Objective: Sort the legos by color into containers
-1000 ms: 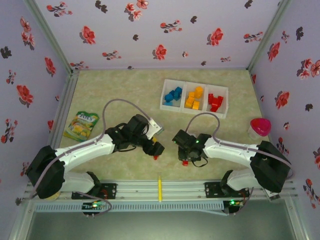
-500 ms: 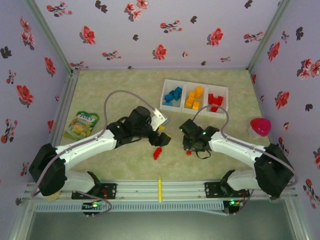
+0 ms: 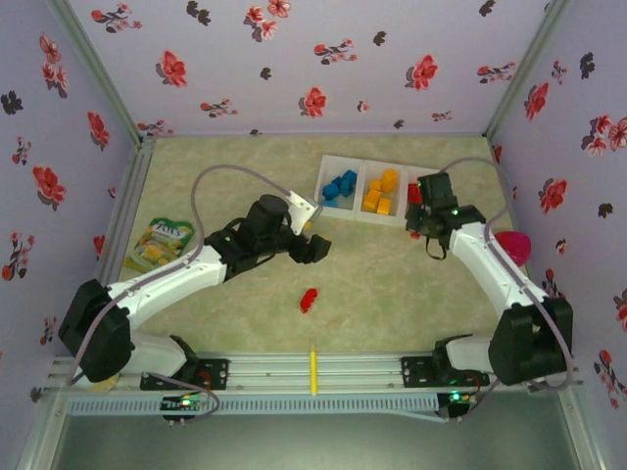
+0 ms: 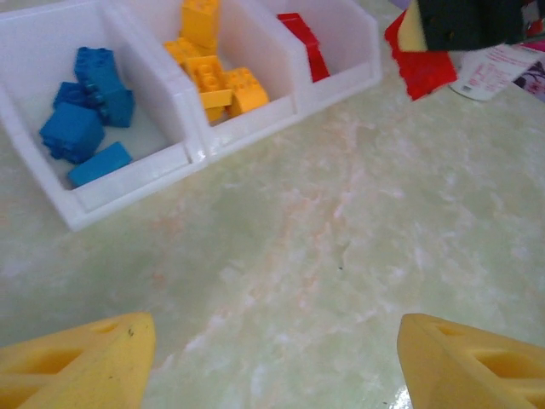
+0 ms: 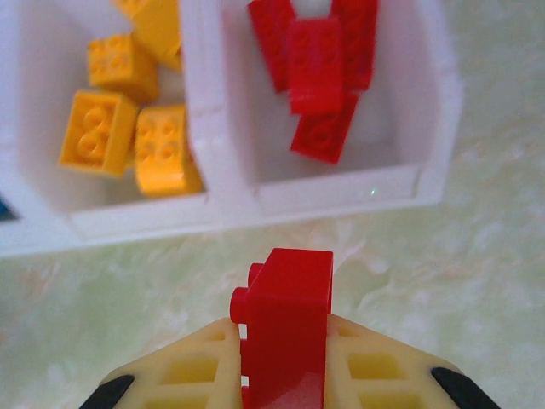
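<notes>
A white three-compartment container [image 3: 357, 214] stands at the back, holding blue legos [image 3: 340, 186], yellow legos [image 3: 380, 192] and red legos [image 3: 422, 197]. My right gripper [image 3: 423, 223] is shut on a red lego [image 5: 289, 328], held upright just short of the container's front wall [image 5: 341, 200], facing the red compartment. In the left wrist view that held red lego [image 4: 423, 66] hangs at the top right. My left gripper [image 3: 315, 248] is open and holds nothing, its yellow fingers [image 4: 77, 362] spread above bare table in front of the container [image 4: 196, 141]. Another red lego [image 3: 309, 299] lies on the table at front centre.
A green snack pouch [image 3: 159, 245] lies at the left edge of the table. A pink-lidded jar [image 3: 509, 248] stands by the right wall, close to my right arm. A yellow marker [image 3: 313, 370] sits on the front rail. Flowered walls enclose the table.
My right gripper has carried its red lego from front centre back and to the right, up to the red compartment. My left gripper has risen away from the loose red lego, towards the back.
</notes>
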`<move>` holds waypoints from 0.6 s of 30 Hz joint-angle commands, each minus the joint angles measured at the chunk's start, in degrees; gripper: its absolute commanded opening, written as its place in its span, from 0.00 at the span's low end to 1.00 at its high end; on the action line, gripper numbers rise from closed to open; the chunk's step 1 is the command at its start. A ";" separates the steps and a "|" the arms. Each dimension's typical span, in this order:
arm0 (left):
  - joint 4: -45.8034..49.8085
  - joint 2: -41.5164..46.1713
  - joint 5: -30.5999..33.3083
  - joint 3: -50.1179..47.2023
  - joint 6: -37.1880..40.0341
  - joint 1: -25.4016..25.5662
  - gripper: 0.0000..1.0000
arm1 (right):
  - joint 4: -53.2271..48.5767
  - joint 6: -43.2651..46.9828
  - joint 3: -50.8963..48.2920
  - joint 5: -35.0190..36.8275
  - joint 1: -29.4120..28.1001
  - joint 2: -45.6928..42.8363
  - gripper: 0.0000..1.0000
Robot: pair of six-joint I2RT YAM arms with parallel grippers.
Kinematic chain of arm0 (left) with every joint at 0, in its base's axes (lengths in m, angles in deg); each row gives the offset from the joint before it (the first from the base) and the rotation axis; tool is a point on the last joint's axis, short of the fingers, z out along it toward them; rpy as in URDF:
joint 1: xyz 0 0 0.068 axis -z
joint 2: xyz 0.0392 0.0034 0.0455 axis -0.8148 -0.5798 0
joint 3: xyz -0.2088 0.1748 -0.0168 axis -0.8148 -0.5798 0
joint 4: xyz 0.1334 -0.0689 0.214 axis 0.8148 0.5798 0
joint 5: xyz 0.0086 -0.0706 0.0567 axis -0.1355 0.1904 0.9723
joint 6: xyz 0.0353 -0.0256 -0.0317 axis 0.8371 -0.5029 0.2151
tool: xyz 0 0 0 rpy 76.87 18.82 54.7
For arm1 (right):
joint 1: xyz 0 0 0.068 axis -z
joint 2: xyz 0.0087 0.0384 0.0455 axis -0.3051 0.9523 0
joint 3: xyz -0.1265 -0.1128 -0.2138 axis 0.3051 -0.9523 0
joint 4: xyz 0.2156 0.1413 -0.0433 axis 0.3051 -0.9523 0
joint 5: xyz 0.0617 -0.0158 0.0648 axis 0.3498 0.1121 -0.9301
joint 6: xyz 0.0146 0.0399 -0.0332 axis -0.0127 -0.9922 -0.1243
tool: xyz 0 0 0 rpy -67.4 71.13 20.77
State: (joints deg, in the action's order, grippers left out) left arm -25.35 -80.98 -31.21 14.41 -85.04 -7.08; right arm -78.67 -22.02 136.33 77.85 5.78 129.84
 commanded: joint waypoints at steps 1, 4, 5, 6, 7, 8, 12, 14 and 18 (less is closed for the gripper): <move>1.50 2.90 1.80 2.18 -1.71 -0.20 0.75 | 1.61 5.85 5.20 -0.40 3.16 4.33 0.16; 2.08 4.65 1.81 1.09 -1.65 -0.29 0.76 | 2.07 7.71 9.73 -1.51 5.86 9.64 0.17; 2.11 5.31 1.74 0.59 -1.41 -0.29 0.76 | 2.25 8.16 11.15 -2.06 6.65 11.61 0.16; 2.13 5.95 1.73 0.19 -1.28 -0.29 0.76 | 2.36 8.54 12.49 -2.71 7.32 13.21 0.16; 2.38 6.55 1.79 -0.23 -1.14 -0.28 0.76 | 2.44 8.92 13.94 -3.29 7.87 15.07 0.16; 2.71 7.10 1.83 -0.44 -0.97 -0.29 0.76 | 2.45 9.30 15.39 -3.66 8.32 16.73 0.16; 3.86 8.40 2.07 -1.12 -1.09 -0.46 0.77 | 2.71 9.85 19.78 -5.34 9.48 22.77 0.16; 4.31 8.97 2.08 -1.51 -1.06 -0.46 0.77 | 2.78 9.82 22.02 -6.45 9.79 25.44 0.16; 4.50 10.39 2.07 -2.31 -0.66 -0.57 0.77 | 3.24 9.27 25.21 -8.74 9.88 29.49 0.17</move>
State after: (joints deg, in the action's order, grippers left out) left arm -21.92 -72.30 -30.14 13.17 -85.85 -7.26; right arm -75.92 -13.58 158.60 71.73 15.44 157.46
